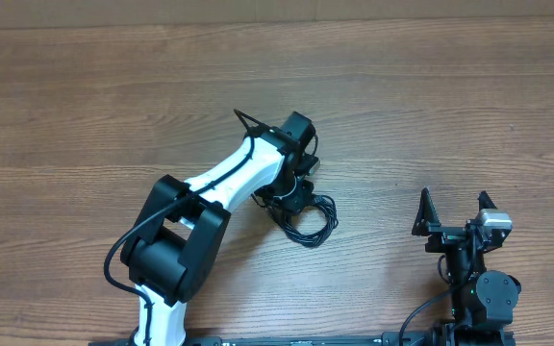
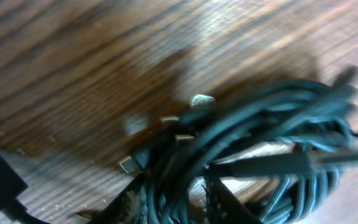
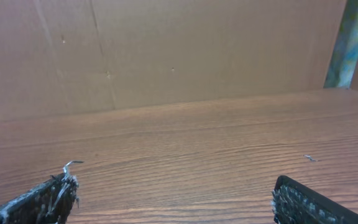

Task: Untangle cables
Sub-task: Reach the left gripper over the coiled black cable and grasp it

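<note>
Your left gripper [image 2: 178, 202] straddles the glossy black looped cables [image 1: 315, 221]; you cannot tell if it pinches. Right of them, your right gripper [image 1: 453, 204] gapes empty.

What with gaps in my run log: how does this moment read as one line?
tangled bundle of thin black cables on wooden table | left fingers at it, grip unclear | right fingers open, away from it

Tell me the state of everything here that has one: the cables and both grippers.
cables: bunched in one tangled bundle lying on the table, not separated.
left gripper: down at the bundle, strands between its fingers; too blurred to tell whether it grips.
right gripper: open, empty, well apart from the cables.
</note>
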`<action>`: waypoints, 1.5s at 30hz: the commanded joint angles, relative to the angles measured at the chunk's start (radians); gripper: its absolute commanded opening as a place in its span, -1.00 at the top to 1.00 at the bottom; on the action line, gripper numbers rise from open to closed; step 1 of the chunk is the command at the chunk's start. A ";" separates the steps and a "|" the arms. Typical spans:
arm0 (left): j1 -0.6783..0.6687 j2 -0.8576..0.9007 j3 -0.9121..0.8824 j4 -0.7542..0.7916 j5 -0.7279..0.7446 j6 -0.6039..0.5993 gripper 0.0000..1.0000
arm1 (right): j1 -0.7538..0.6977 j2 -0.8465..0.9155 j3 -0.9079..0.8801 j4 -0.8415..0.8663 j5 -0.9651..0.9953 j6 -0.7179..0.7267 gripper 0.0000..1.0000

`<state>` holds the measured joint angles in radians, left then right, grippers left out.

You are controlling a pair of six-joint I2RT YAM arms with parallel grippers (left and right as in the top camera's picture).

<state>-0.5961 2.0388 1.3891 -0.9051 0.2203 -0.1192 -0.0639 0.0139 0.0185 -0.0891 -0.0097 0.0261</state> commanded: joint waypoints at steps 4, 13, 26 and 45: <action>-0.009 0.020 0.020 0.024 -0.192 -0.152 0.92 | -0.003 -0.011 -0.010 0.005 0.012 0.004 -1.00; 0.071 -0.055 0.215 -0.169 -0.251 -0.422 0.92 | -0.003 -0.011 -0.010 0.005 0.012 0.004 -1.00; 0.096 -0.105 0.227 -0.319 -0.069 -1.324 0.71 | -0.002 -0.011 -0.010 0.033 -0.338 0.597 -1.00; 0.059 -0.063 0.200 -0.087 -0.316 -0.166 -0.85 | -0.002 0.133 0.193 -0.362 -0.456 0.467 -0.99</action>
<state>-0.5430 1.9388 1.5948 -1.0206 -0.0895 -0.6853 -0.0647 0.1032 0.1341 -0.3908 -0.4416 0.5880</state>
